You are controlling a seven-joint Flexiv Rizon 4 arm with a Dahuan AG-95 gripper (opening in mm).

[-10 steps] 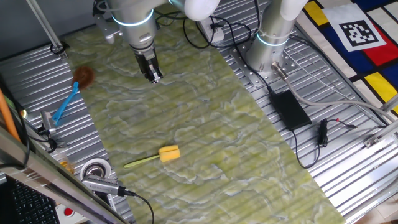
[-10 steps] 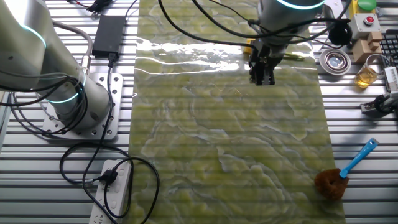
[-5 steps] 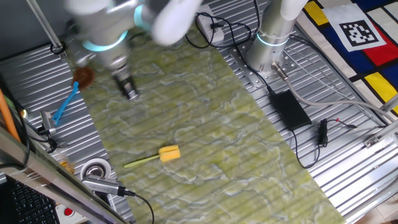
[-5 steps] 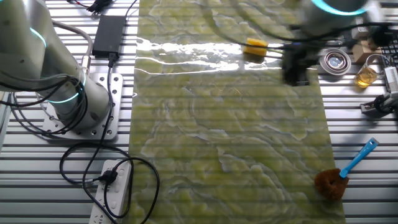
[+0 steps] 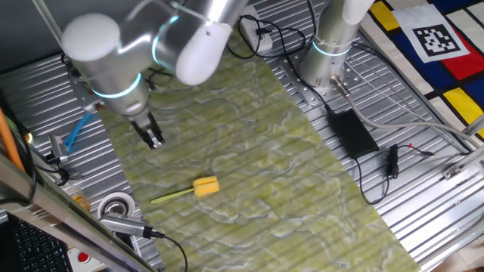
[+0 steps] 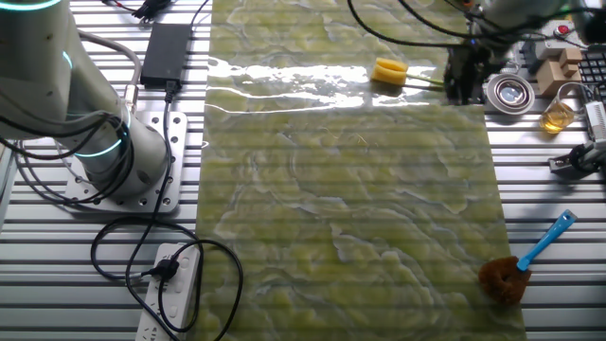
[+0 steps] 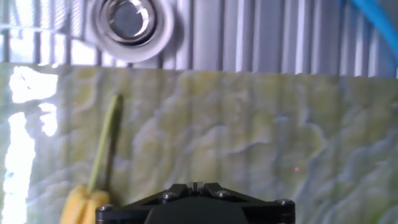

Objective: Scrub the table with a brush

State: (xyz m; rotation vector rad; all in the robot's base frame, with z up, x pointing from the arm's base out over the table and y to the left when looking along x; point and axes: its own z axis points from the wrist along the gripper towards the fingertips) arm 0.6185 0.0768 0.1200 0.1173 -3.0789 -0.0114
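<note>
While the gripper point(image 5: 153, 140) hung above the table point(image 5: 302, 181) near its edge, it carried nothing, and its fingers looked pressed close together in both fixed views, though they were too small there to be sure; the hand view showed the dark fingers, their tips meeting in the middle.

The step in hand appeared to be the approach to the brush point(image 5: 195, 188), with no grasp made yet. To do it well, the hand would probably need to travel over the thin handle, turn so the fingers straddled it crosswise, spread them clear, and descend until they could close on the stick without pressing into the table. Gripping close to the blocky head might give firmer control for scrubbing.

From the hand, the brush point(image 7: 93, 180) lay flat on the table point(image 7: 261, 149), off to one side and apart from the fingers, its handle running toward the table's edge. Beyond that edge, on the ribbed metal, sat a round metal ring point(image 7: 129, 23), and a blue handle point(image 7: 376, 15) crossed the far corner.
</note>
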